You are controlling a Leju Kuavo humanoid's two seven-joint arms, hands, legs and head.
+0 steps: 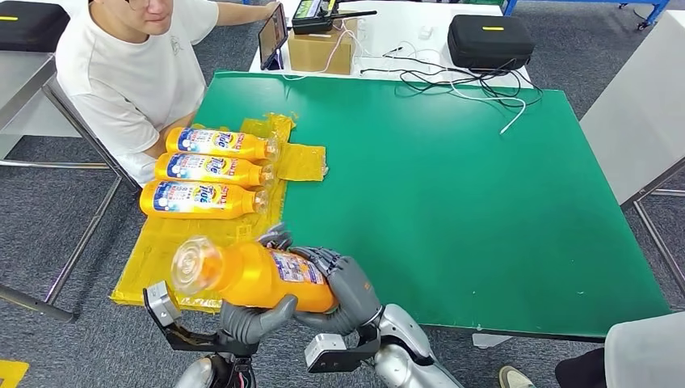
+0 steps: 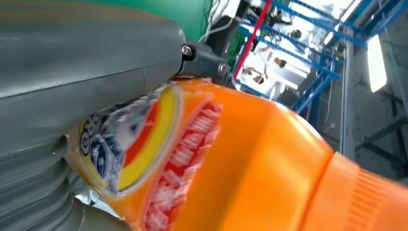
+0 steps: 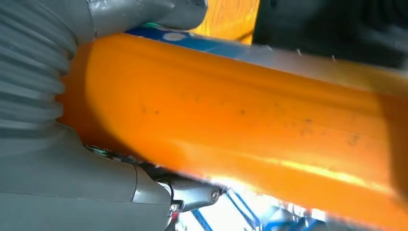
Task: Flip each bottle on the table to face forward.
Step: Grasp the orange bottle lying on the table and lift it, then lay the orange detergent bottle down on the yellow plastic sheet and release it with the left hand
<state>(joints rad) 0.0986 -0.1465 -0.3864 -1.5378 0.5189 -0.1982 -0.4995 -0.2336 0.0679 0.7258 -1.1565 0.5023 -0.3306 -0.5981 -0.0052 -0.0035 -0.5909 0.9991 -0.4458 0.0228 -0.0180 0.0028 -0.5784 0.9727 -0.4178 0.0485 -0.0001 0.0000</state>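
Both hands are wrapped around one orange Tide detergent bottle (image 1: 258, 279), held clear of the table: the left hand (image 1: 250, 319) cups it from beneath with the thumb along its underside, the right hand (image 1: 343, 291) curls over the base end. The bottle's cap points left, its label partly turned up. Just beyond the fingers, three more Tide bottles (image 1: 212, 171) lie label-up on the yellow plastic sheet (image 1: 157, 250). Best to roll it until the label faces fully up, then lay it parallel beside that row.
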